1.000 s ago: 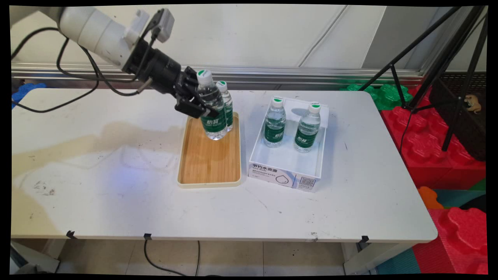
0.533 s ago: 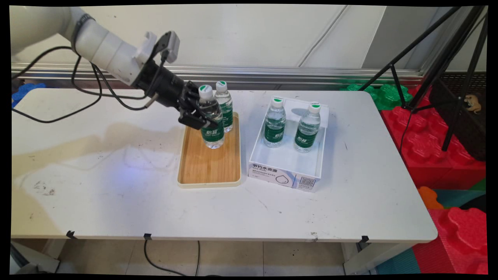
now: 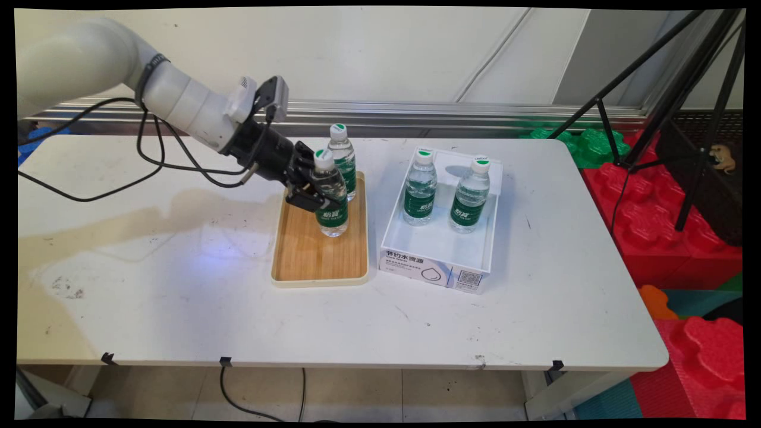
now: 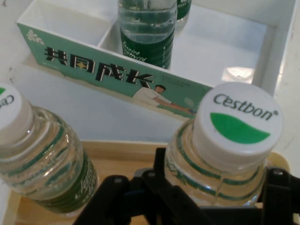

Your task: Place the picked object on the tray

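Gripping a water bottle point(image 3: 330, 199), the claw point(image 3: 314, 191) seemingly rests it mid-tray point(image 3: 309, 261).

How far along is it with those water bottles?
One bottle stands on the wooden tray. The gripper is shut on a second bottle low over the tray; whether it touches down is unclear. Two bottles stand in the white box.

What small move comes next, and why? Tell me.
Probably ease the held bottle straight down onto the wooden tray: the gripper is shut on it, slightly tilted, its base low over the tray, with a second bottle close behind.
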Robot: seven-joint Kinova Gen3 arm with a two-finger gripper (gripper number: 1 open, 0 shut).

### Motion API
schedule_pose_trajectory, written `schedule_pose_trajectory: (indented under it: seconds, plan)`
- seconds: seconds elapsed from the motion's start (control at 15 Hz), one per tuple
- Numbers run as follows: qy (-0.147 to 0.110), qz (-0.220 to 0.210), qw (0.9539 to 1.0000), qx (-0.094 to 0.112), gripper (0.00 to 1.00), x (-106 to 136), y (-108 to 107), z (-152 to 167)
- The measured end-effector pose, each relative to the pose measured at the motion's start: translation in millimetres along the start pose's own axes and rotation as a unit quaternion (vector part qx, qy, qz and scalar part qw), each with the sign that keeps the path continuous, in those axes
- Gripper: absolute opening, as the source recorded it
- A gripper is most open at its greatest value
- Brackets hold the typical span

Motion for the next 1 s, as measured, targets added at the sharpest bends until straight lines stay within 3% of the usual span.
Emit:
schedule_pose_trajectory:
  seconds: [0.8,0.87,1.0]
  plan:
    - [-0.01,-0.005,0.9999,-0.006,0.0,-18,0,35]
    - [-0.012,-0.005,0.9999,-0.007,1.0,-19,0,36]
    - [-0.013,-0.004,0.9999,-0.008,1.0,-21,0,37]
